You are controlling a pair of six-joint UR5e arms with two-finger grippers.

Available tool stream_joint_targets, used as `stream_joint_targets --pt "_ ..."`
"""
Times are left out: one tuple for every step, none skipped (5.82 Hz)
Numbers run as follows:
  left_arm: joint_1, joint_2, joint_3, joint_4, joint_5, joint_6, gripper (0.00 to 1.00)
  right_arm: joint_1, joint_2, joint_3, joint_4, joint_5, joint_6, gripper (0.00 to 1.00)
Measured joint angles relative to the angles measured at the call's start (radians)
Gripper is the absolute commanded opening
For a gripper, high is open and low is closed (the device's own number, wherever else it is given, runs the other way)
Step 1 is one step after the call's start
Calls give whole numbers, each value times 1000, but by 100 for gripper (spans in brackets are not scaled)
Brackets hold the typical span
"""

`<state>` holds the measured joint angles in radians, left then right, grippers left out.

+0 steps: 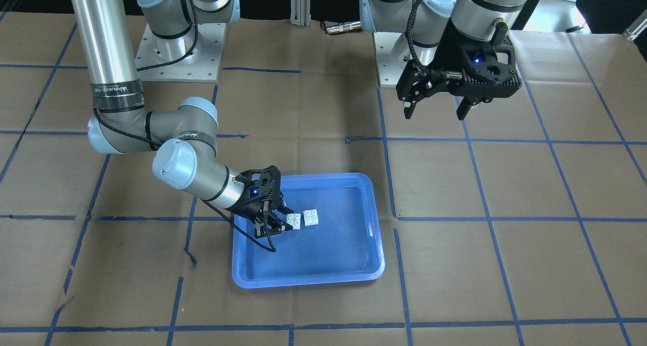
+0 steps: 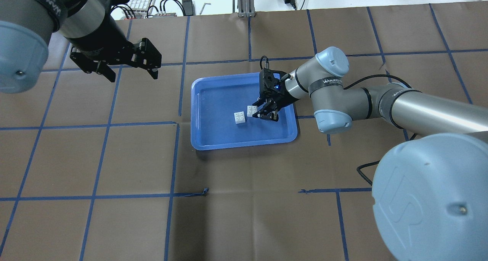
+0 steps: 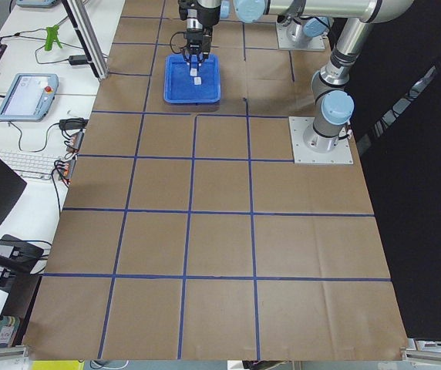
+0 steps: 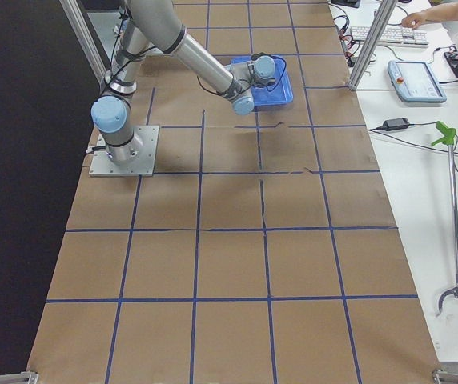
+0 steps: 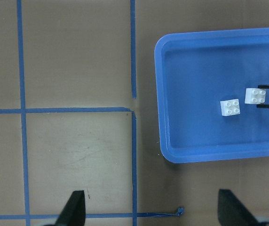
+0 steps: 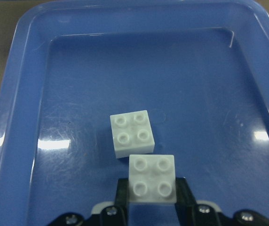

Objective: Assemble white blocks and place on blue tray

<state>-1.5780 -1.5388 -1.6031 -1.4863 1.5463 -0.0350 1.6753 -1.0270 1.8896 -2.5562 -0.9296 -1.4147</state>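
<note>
Two white blocks [image 2: 240,117] — small, square, four-studded — sat within the one blue tray [image 6: 12,94]. The right gripper [image 1: 283,224] pinched the near block [image 6: 152,179], with the far block [image 6: 132,133] lying just beyond its fingertips — the left gripper [image 1: 434,114] hung wide-jawed, well apart.

We saw the large blue plastic tray [image 2: 202,140] crowded on one side only. The right arm's black gripper [image 2: 257,111] reached in over the raised rim, its fingers [image 2: 268,116] closed on one small white studded block [image 2: 252,110]. The second white block [image 2: 239,117] lay just beside it on the tray floor, directly ahead of those fingers. Beyond that loose block, the tray floor toward the robot's left side lay open. The brown paper-covered tabletop [image 2: 114,165] gave free passage all around the tray. The left gripper [image 2: 132,76], fingers spread, hung above the tabletop well apart from the tray.
</note>
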Motion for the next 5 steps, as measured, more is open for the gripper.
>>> stream_joint_targets --pt "0 5 -7 1 -1 -20 99 5 0 5 -4 0 1 28" --pt "0 10 -18 5 -2 -25 99 11 1 7 -6 0 1 28" --pt "1 12 -22 9 -3 -23 99 14 2 7 -7 0 1 28" --pt "1 14 -25 12 -5 -21 99 15 2 7 -7 0 2 28" --pt "1 15 -25 13 -6 -20 99 16 2 8 -7 0 4 28"
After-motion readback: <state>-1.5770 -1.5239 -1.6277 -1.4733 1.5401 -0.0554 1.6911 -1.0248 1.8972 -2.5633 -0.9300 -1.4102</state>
